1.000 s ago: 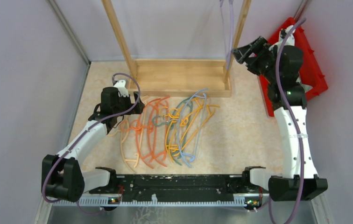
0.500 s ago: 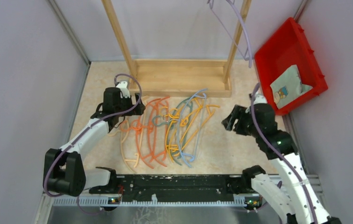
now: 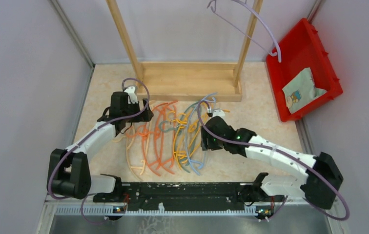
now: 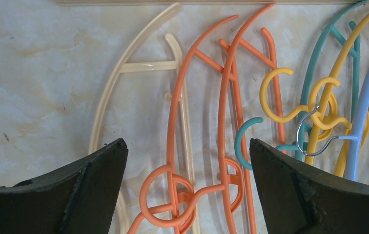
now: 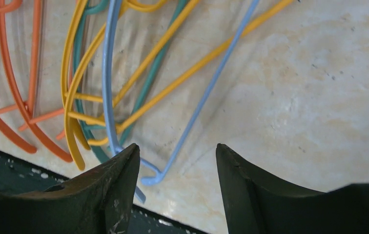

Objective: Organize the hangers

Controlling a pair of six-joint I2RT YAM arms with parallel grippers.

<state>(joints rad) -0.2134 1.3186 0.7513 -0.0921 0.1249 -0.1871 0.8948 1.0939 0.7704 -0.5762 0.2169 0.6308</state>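
- A black rail (image 3: 182,191) runs along the near edge of the table (image 3: 256,109), with both arm bases at its ends.
- The hangers lie flat on the table in one loose pile between the two arms. Their hooks point to the left.
- The right gripper (image 5: 176,146) is over the near right part of the pile. Its jaws are apart and there is nothing between them.
- Just below its fingers is the near end of the light blue hanger (image 5: 204,97). I cannot tell if the fingers touch it.
- To the left of it, the yellow hangers (image 5: 66,97) and a teal hanger (image 5: 100,152) cross one another.
- The left gripper (image 4: 187,141) is over the left part of the pile. Its jaws are wide apart and grip nothing.
- Under its opening lie two orange hangers (image 4: 171,126), with their hooks locked together in rings.
- The beige hanger (image 4: 148,64) lies at the left edge of the pile, just beside the orange ones.
- To the right, a yellow hook (image 4: 262,92), a teal hook (image 4: 237,141) and a thin metal hook (image 4: 302,131) are tangled together.
- Behind the pile stands the wooden rack (image 3: 187,80), with its base on the table.
- A lavender hanger (image 3: 256,20) hangs at the top of the rack, on its right side.
- At the far right, a red bin (image 3: 325,46) leans tilted, with a packet (image 3: 299,87) inside it.
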